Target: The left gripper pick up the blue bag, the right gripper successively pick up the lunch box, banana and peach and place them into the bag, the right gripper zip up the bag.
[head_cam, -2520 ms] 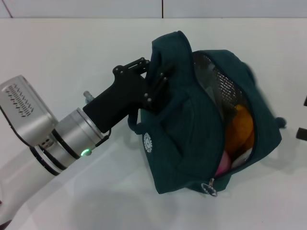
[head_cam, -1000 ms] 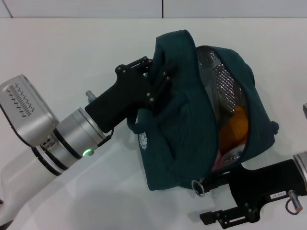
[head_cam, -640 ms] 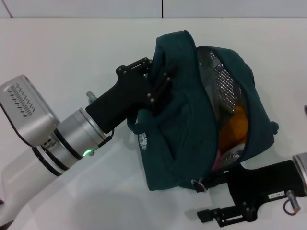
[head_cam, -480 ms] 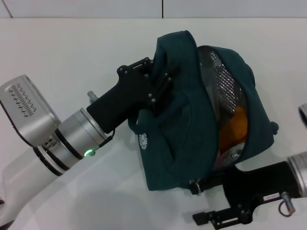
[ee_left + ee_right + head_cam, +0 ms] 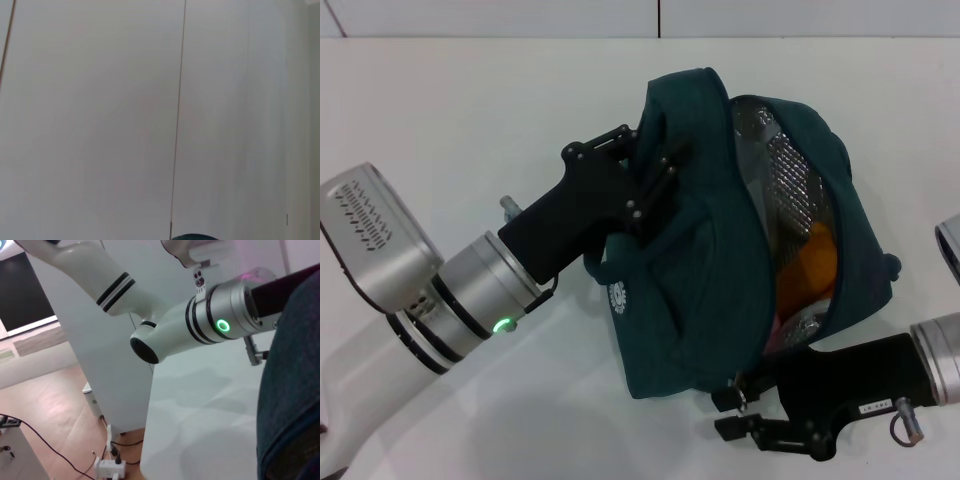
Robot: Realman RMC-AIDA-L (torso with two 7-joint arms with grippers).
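Blue bag (image 5: 720,290) gapes, left hand (image 5: 645,185) clamped on its side, right hand (image 5: 745,405) closing on the zipper pull (image 5: 740,390).

White table (image 5: 470,120) fills head view. Wall (image 5: 520,15) strip at 12 o'clock. Right wrist view: wood floor (image 5: 55,415), power strip (image 5: 107,469) with cables at 7 o'clock.

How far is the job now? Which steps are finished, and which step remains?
Packing looks done: orange and pink items lie inside the blue bag, though I cannot tell which is which. The left gripper holds the bag by its upper fabric. In hand: the right gripper is at the zipper pull at the bag's lower corner. Left: the opening still gapes, so the zipping remains.
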